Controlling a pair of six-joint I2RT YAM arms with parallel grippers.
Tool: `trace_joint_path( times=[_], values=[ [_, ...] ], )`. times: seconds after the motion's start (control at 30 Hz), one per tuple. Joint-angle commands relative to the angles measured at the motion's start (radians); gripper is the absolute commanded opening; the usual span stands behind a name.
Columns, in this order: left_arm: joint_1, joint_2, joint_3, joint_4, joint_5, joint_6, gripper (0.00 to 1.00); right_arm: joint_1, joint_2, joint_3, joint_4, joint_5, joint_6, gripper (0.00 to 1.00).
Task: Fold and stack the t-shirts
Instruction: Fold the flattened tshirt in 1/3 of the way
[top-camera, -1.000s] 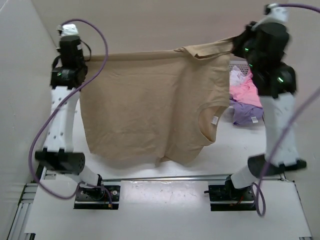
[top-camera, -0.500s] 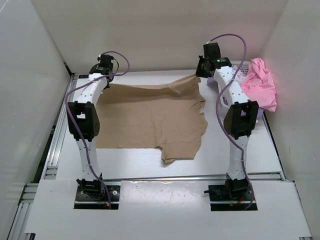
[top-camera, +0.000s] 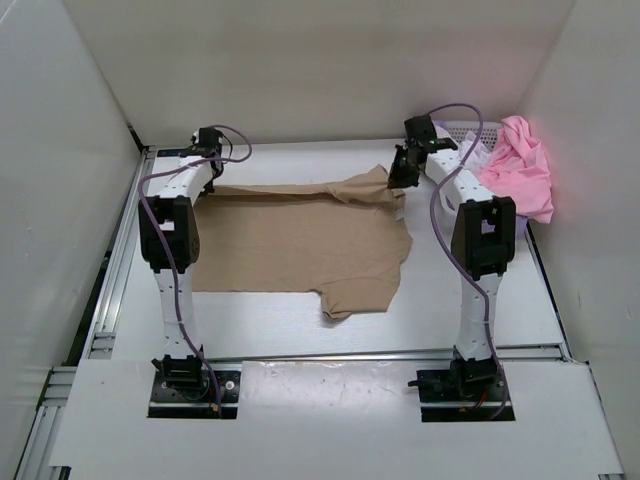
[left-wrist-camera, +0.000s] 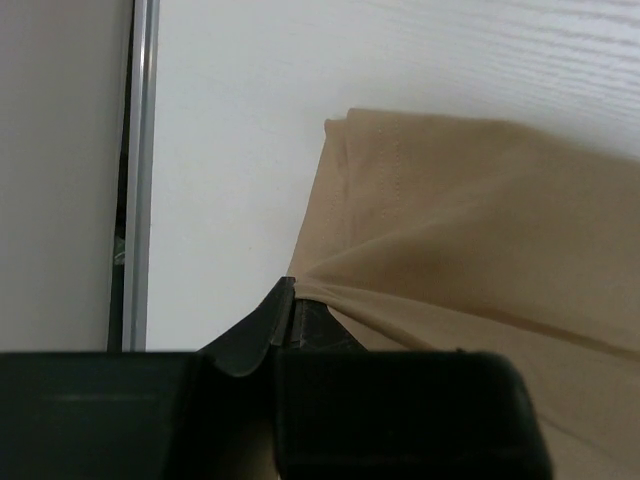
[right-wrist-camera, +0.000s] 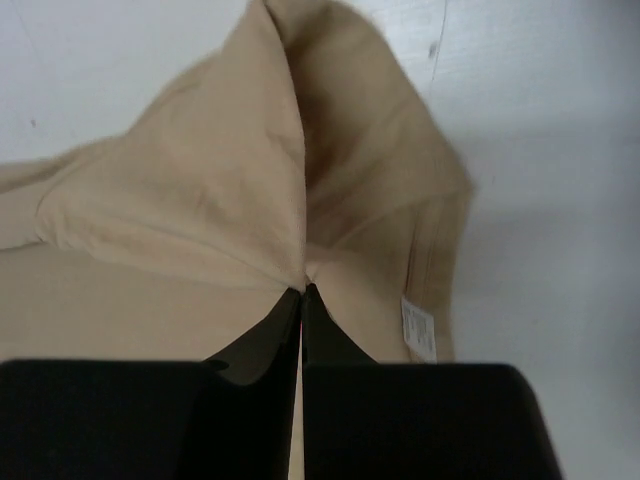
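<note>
Left gripper (left-wrist-camera: 290, 305) and right gripper (right-wrist-camera: 302, 292) each pinch tight the far edge of the tan-beige cloth t-shirt (top-camera: 300, 245), spread flat on the white table (top-camera: 250, 312); a crumpled pink cloth t-shirt (top-camera: 520, 170) lies far right

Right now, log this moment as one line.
left hand: shut on tan shirt | right hand: shut on tan shirt | tan shirt: spread on table

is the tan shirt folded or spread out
Spread out: the tan-beige cloth t-shirt lies mostly flat, far corners pinched by left end effector and right end effector.
</note>
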Motion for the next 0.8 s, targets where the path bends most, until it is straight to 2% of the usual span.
trace_joint_path(
  times=[0.0, 0.13, 0.27, 0.43, 0.6, 0.67, 0.7, 0.77],
  values=[
    [0.021, -0.056, -0.026, 0.035, -0.039, -0.001, 0.1, -0.036, -0.106, -0.053, 0.002, -0.154, 0.059, 0.0],
    [0.012, -0.045, -0.046, 0.035, -0.039, -0.001, 0.1, -0.073, -0.139, -0.108, -0.007, -0.289, 0.146, 0.0],
    [0.003, -0.057, -0.078, 0.046, -0.03, -0.001, 0.13, -0.073, -0.159, -0.13, -0.007, -0.325, 0.159, 0.0],
    [-0.008, -0.126, -0.276, 0.046, -0.01, -0.001, 0.31, -0.083, -0.146, -0.13, -0.007, -0.378, 0.188, 0.0],
    [0.035, -0.276, -0.41, 0.011, 0.064, -0.001, 0.64, -0.054, -0.126, -0.119, -0.007, -0.375, 0.197, 0.0],
    [0.067, -0.302, -0.381, -0.052, 0.159, -0.001, 0.66, -0.041, -0.126, -0.119, -0.007, -0.366, 0.185, 0.0],
    [0.081, -0.303, -0.355, -0.133, 0.199, -0.001, 0.66, -0.041, -0.126, -0.119, -0.007, -0.366, 0.174, 0.0],
    [0.127, -0.29, -0.252, -0.206, 0.318, -0.001, 0.63, -0.032, -0.115, -0.11, -0.007, -0.354, 0.164, 0.0]
  ],
)
